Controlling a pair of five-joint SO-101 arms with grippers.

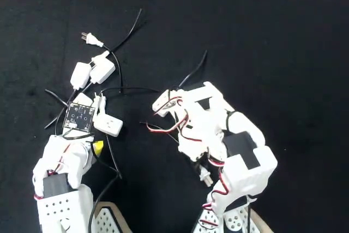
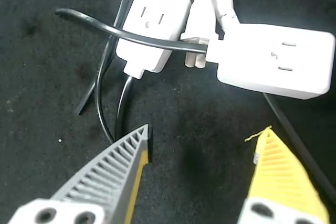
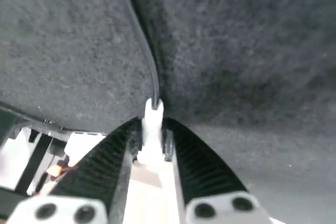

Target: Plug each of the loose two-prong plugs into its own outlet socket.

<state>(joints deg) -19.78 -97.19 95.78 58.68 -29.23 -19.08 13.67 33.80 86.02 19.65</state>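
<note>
My left gripper (image 2: pixel 207 132) is open, one grey finger and one yellow finger low over the black table. Just beyond its tips lie two white outlet sockets (image 2: pixel 152 24) (image 2: pixel 278 59). A white two-prong plug (image 2: pixel 202 19) lies between them, its prongs beside the wider socket's side, with a black cable (image 2: pixel 147 39) draped across. My right gripper (image 3: pixel 153 127) is shut on a white plug (image 3: pixel 152 148) whose black cable runs away over the table. In the high view that plug (image 1: pixel 206 177) sits under the folded right arm (image 1: pixel 218 129). Another loose plug (image 1: pixel 91 40) lies farther back.
Two more white outlet blocks (image 1: pixel 80 75) (image 1: pixel 102 70) lie behind the left arm (image 1: pixel 60 162). Black cables (image 1: pixel 122 39) loop around the whole cluster. The far right of the black table (image 1: pixel 294 64) is bare. The table's far edge runs along the top of the high view.
</note>
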